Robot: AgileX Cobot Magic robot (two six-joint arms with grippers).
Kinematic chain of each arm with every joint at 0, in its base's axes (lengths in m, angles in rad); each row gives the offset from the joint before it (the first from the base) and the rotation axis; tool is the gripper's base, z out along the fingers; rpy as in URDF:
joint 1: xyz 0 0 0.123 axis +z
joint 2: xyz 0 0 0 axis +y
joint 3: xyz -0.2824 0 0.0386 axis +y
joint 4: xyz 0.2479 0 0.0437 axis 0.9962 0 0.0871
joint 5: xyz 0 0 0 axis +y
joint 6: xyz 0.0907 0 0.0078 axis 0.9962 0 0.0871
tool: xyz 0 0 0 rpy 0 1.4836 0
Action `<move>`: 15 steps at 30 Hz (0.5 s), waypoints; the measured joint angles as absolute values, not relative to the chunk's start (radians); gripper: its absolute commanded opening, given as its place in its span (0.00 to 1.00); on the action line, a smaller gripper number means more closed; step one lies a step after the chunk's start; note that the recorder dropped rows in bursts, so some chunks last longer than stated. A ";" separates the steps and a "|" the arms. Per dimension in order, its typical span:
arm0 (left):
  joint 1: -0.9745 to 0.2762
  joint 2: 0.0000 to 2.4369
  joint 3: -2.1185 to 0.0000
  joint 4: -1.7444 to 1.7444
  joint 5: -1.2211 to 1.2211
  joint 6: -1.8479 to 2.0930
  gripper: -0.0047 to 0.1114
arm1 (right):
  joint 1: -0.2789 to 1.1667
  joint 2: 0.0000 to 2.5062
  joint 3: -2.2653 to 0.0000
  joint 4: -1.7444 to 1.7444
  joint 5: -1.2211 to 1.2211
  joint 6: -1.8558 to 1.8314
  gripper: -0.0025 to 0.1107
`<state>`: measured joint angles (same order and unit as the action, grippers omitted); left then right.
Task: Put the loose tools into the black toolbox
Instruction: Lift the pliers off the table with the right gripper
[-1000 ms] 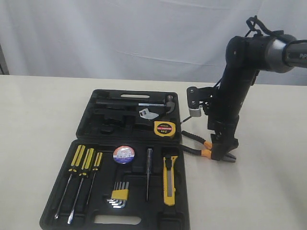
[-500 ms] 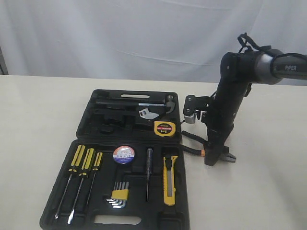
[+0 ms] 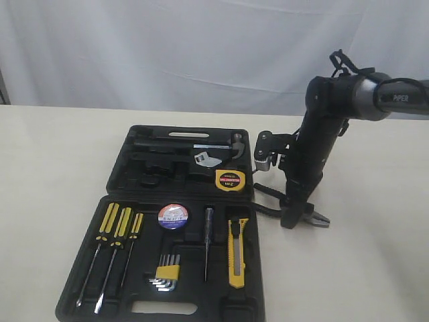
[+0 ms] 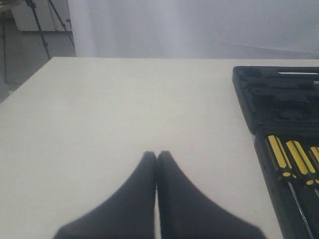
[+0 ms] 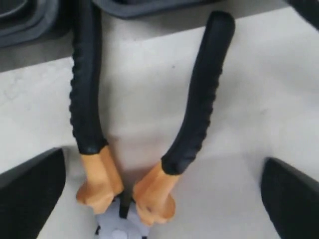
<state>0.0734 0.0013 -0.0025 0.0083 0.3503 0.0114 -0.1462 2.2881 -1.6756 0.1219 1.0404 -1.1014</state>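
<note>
While your right gripper [image 5: 160, 198] hangs with fingers spread wide astride the pliers [image 5: 198, 99] on the table [image 3: 375, 268] beside the toolbox [image 3: 119, 176], your left gripper [image 4: 157, 167] is closed, empty.

The right gripper [image 3: 295, 215] has sunk lower (leftward too), its fingers [image 5: 30, 194] now straddling the pliers [image 5: 199, 99].

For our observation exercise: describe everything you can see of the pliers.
The pliers lie flat on the pale table, just outside the black toolbox. Black grips, rubbery-looking, both ribbed, run into orange collars and a grey metal head. The handles are spread. The open right claw straddles them, fingers either side, not touching them.
</note>
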 measured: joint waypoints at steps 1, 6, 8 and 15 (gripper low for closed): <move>0.073 0.001 -0.003 0.008 0.350 0.011 0.04 | -0.146 2.290 -1.678 0.122 1.051 -1.101 0.95; 0.073 0.001 -0.003 0.008 0.350 0.011 0.04 | -0.146 2.292 -1.682 0.118 1.116 -1.098 0.95; 0.073 0.001 -0.003 0.008 0.350 0.011 0.04 | -0.146 2.292 -1.683 0.118 1.126 -1.096 0.95; 0.073 0.001 -0.003 0.008 0.350 0.011 0.04 | -0.146 2.292 -1.683 0.120 1.127 -1.092 0.94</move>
